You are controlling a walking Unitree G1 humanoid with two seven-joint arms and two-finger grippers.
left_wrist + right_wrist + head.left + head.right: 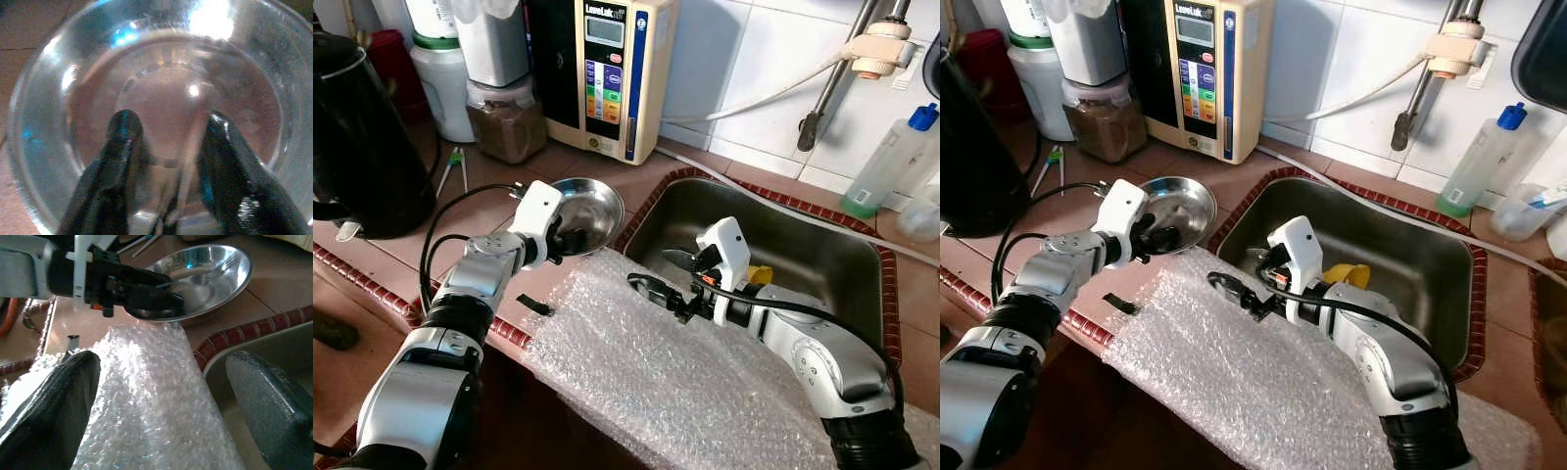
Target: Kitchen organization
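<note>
Polished, mirror-bright metal bowl (pixel 590 211) gleams around the left jaws. Crinkly clear plastic bubble wrap (pixel 646 372) lies glossy under the right jaws, whose fingers (pixel 46 406) look matt and grainy. Beyond them, a dull brushed-steel sink (pixel 822 259); matt terracotta-tile table (pixel 499 176).

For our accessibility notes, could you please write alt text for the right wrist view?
The left pincer reaches into a tilted steel bowl on the tiled counter. In the foreground, the right pincer's two black fingers stand open over a bubble wrap sheet beside the sink.
</note>
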